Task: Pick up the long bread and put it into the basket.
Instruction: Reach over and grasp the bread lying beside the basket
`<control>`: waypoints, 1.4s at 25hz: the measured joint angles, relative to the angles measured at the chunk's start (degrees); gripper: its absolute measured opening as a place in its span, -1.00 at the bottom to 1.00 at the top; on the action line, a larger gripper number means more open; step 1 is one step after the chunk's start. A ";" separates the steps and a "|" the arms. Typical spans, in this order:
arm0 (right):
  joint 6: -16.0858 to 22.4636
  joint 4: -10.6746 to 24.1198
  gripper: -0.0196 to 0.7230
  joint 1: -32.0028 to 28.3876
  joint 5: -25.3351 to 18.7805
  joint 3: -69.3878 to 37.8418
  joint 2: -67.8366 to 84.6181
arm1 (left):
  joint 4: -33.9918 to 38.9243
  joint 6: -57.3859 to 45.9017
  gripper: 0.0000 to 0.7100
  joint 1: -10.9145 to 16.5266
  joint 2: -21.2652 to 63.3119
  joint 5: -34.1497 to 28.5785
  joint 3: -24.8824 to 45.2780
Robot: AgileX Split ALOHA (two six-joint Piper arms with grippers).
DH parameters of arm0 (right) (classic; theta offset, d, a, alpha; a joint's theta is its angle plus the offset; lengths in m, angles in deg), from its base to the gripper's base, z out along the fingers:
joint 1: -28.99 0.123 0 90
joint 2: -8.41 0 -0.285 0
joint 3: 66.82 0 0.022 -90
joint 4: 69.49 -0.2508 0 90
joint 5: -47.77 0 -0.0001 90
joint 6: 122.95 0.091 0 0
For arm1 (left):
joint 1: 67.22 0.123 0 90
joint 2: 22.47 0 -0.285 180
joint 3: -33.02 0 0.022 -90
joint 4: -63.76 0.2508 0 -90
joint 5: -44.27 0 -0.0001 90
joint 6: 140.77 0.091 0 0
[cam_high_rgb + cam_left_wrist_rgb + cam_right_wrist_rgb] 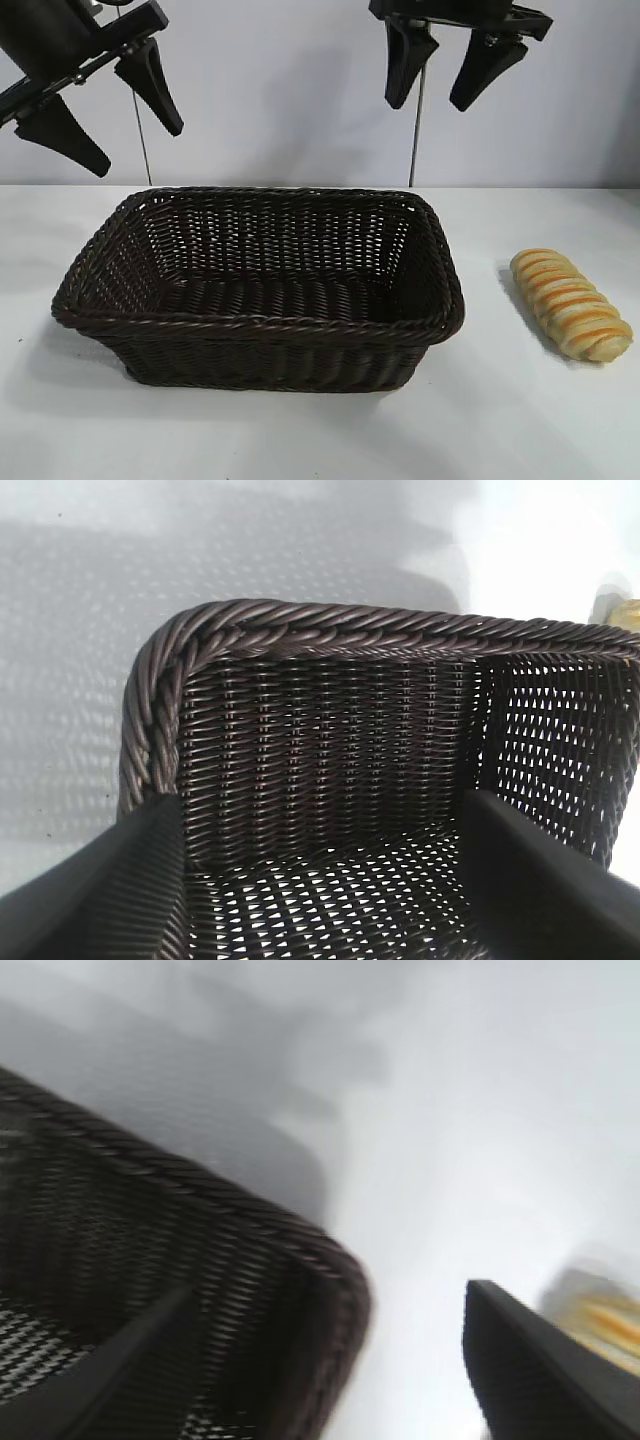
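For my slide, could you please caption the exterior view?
Both open grippers, left and right, hang above the empty basket; the long bread lies on the table beside it.

Left hand (100, 105) and right hand (442, 72): matte black, tapered wedge-shaped fingers; thin cable hanging behind each.

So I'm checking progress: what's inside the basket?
Nothing: the basket shows only bare weave. Its near wall hides some of the floor. The bread lies on the table outside it.
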 joint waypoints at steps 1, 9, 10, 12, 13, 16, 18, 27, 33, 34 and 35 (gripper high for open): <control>0.06 0.08 0.47 -0.70 0.00 0.00 0.00 | 0.00 0.00 0.56 0.00 0.00 0.07 0.00; 0.06 0.58 0.47 -3.50 0.00 0.00 0.00 | 0.00 -0.05 0.56 0.00 0.00 0.24 0.00; 0.06 0.58 0.47 -3.50 0.00 0.00 0.00 | 0.00 -0.05 0.56 0.00 0.00 0.24 0.00; 0.06 0.58 0.47 -3.50 0.00 0.00 0.00 | 0.00 -0.05 0.56 0.00 0.00 0.24 0.00; 0.06 0.58 0.47 -3.50 0.00 0.00 0.00 | 0.00 -0.05 0.56 0.00 0.00 0.29 0.00; 0.06 0.58 0.47 -3.50 0.00 -0.51 0.00 | 0.00 -0.05 0.56 0.00 0.00 0.29 0.00; 0.06 0.58 0.47 -3.50 0.10 -2.04 0.11 | 0.00 -0.05 0.56 0.00 0.00 0.29 0.00; 0.06 0.58 0.47 -3.50 0.50 -17.79 0.93 | 0.00 -0.05 0.56 0.00 0.00 0.29 0.00; 0.06 2.63 0.47 -3.50 1.90 -26.85 0.93 | 0.00 0.00 0.56 0.00 0.00 0.29 0.00; 0.06 2.98 0.47 -3.50 2.91 -28.21 0.93 | 0.00 0.00 0.56 0.00 0.00 0.29 0.00; 0.06 3.16 0.47 -3.50 4.22 -29.52 0.93 | 0.00 0.00 0.56 0.00 0.00 0.29 0.00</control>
